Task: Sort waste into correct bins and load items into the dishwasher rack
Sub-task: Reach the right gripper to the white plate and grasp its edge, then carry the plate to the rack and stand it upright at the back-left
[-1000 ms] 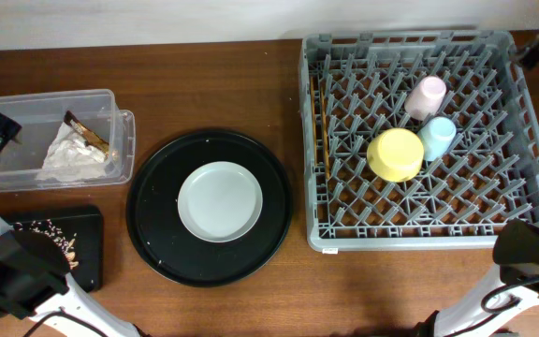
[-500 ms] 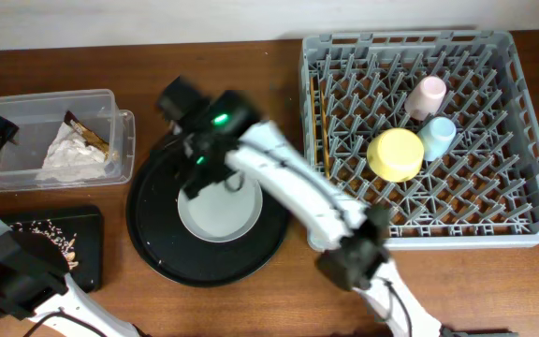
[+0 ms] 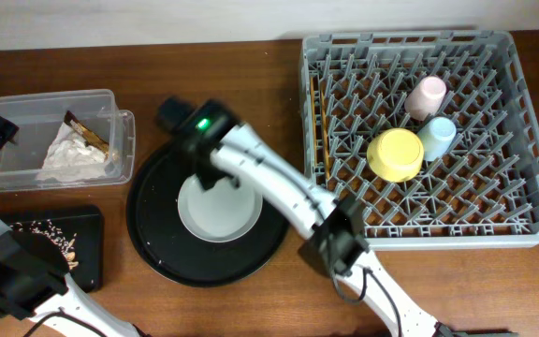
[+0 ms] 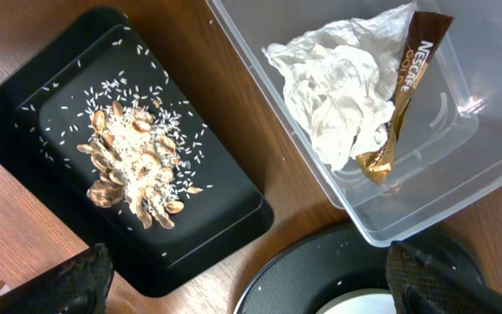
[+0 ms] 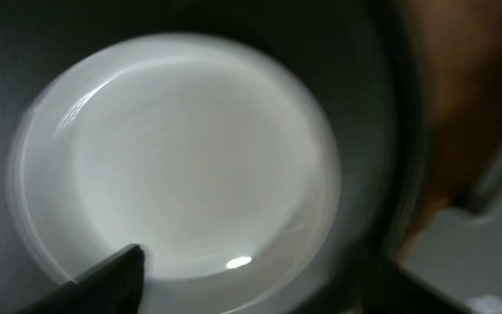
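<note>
SORTING NEARLY DONE: The right end effector (image 3: 204, 173) hangs directly over the pale grey plate (image 3: 225, 213), which lies flat in the middle of the round black tray (image 3: 157, 239) on the table (image 3: 213, 70). It looks like the last item outside the dishwasher rack (image 3: 419, 240). The rack sits well off to that end effector's right and holds the pink cup (image 3: 427, 96), the light-blue cup (image 3: 437, 138), the upturned yellow bowl (image 3: 396, 154) and the chopsticks (image 3: 323, 131).

In the right wrist view the fingers are partly open with nothing between them and the plate fills the frame beneath, though everything there is smeared by blur. The left end effector (image 4: 260, 288) is wide open and empty. It hovers above the bins, with the crumpled napkin (image 4: 338, 96) and gold-brown wrapper (image 4: 399, 100) in the clear tub (image 4: 464, 166) ahead of it, and the food scraps (image 4: 133, 166) in the shallow black tray (image 4: 225, 235) just beside that.

The likely trouble is the grasp. A plate lying flat offers only a thin rim, so a finger that lands on its face rather than under its edge could skid it across the tray or tip it up and drop it.

Only the overhead view shows the loaded rack and the arm's long reach, but the arm hides the finger gap there. Only the left wrist view shows the sorted waste closely, down to loose grains around the scraps.
</note>
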Tool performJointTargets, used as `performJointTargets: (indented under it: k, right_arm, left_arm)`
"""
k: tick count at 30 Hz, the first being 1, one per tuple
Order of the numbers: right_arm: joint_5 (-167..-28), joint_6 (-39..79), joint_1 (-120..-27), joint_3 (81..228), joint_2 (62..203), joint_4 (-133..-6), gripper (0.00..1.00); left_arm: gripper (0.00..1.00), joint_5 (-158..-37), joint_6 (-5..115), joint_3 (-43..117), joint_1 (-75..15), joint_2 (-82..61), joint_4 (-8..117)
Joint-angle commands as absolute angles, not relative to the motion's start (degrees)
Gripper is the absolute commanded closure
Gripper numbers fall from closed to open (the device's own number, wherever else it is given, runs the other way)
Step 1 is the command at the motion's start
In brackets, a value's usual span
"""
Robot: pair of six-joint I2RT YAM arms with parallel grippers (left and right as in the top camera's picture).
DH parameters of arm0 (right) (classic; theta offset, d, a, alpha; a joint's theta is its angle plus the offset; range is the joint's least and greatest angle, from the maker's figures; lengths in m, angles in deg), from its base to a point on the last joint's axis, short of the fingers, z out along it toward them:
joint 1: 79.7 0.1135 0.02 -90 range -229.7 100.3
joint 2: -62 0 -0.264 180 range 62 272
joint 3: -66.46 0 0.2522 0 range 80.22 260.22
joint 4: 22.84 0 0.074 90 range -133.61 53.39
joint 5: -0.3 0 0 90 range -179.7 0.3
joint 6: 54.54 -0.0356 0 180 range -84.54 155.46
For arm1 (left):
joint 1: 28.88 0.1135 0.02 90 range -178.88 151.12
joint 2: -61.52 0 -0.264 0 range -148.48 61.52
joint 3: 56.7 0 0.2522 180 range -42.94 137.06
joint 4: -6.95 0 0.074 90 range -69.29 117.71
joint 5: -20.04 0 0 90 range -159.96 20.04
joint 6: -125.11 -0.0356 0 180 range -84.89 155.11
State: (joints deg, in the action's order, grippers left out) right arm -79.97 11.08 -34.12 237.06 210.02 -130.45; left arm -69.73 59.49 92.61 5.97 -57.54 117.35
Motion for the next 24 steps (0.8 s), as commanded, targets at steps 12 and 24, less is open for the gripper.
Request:
performJointTargets:
  k: [12,24]
  right_arm:
    - [-100.53,14.42,-41.66,211.73,208.73,-120.53,0.28]
    - [-100.45,13.99,-46.36,229.60,206.98,-130.89,0.96]
  left_arm:
    - [0.01,-69.75,58.57,93.00,6.17,-55.77,117.44]
    - [0.01,-69.75,58.57,93.00,6.17,-55.77,117.44]
